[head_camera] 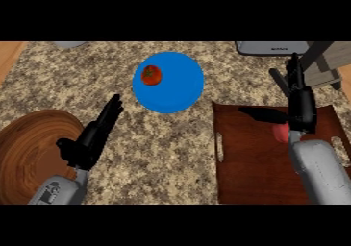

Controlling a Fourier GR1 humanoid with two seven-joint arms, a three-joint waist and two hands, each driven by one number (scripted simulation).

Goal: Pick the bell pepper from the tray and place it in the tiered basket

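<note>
Our right hand hangs over the dark wooden tray, fingers straight and thumb spread, with the red bell pepper just beneath it, partly hidden, on the tray. Our left hand rests open beside a round wooden board. Farther off, a tomato sits on a blue plate.

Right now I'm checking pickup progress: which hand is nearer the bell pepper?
Right. The right hand is over the tray, directly beside the bell pepper. The left hand rests open far across the counter, off the tray.
</note>
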